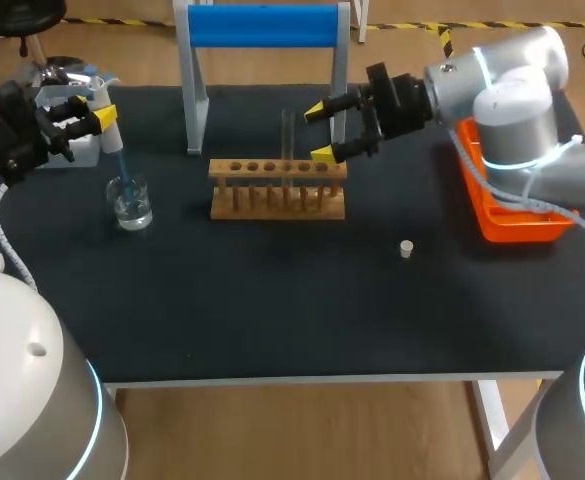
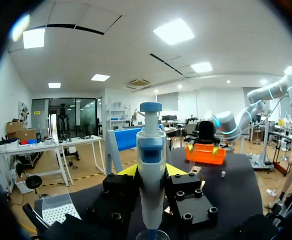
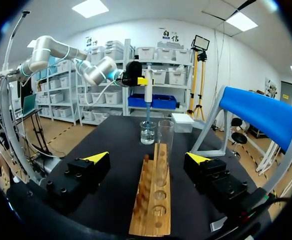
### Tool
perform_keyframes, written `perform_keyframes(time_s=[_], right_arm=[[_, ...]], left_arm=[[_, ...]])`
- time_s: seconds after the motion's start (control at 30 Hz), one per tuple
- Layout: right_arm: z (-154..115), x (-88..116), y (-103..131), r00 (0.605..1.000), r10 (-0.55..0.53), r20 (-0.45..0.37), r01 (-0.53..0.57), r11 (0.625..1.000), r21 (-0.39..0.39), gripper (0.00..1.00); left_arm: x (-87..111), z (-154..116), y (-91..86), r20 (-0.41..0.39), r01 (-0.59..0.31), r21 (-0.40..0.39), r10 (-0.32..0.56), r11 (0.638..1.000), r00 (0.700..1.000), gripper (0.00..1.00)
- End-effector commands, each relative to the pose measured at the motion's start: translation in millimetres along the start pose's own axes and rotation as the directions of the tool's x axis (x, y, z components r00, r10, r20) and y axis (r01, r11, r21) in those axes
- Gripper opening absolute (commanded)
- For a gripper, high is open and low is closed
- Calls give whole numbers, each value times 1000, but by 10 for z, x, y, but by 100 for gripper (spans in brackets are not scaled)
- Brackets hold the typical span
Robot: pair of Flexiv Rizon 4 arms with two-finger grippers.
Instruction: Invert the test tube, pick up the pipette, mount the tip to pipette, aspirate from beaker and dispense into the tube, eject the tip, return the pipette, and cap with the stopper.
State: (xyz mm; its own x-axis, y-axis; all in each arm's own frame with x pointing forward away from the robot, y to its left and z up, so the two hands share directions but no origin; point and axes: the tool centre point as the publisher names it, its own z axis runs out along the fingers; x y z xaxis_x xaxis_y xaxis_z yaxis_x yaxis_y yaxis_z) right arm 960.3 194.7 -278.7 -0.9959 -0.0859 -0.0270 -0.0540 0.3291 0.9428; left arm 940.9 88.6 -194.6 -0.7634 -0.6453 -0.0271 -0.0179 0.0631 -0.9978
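Head view: pipette (image 1: 113, 138) in left tool (image 1: 96, 117)

A lab: tube rack (image 1: 277, 188), beaker (image 1: 132, 203) and pipette (image 1: 110, 130)

Beaker (image 1: 130, 203) left of rack (image 1: 277, 188), stopper (image 1: 406, 249) right

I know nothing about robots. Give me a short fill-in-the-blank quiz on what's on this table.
The left gripper grips the ___. Its blue tip dips into the glass ___. The test tube stands in the wooden ___. The small white stopper lies on the ___.
Missing words: pipette; beaker; rack; table.
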Motion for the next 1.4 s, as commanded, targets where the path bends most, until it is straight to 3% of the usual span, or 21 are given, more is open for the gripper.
perform_keyframes(time_s=[0.03,0.6,1.4], right_arm=[[70,-78,-18,1000,-2,-8,2,1000,24,100],[333,-217,-21,997,-20,-75,30,992,126,100],[479,-235,1,998,-42,45,32,979,202,100]], left_arm=[[2,-1,-8,1,0,-1,0,1000,1000,0],[2,-1,-8,1,0,-1,0,1000,1000,0],[2,-1,-8,1,0,-1,0,1000,1000,0]])
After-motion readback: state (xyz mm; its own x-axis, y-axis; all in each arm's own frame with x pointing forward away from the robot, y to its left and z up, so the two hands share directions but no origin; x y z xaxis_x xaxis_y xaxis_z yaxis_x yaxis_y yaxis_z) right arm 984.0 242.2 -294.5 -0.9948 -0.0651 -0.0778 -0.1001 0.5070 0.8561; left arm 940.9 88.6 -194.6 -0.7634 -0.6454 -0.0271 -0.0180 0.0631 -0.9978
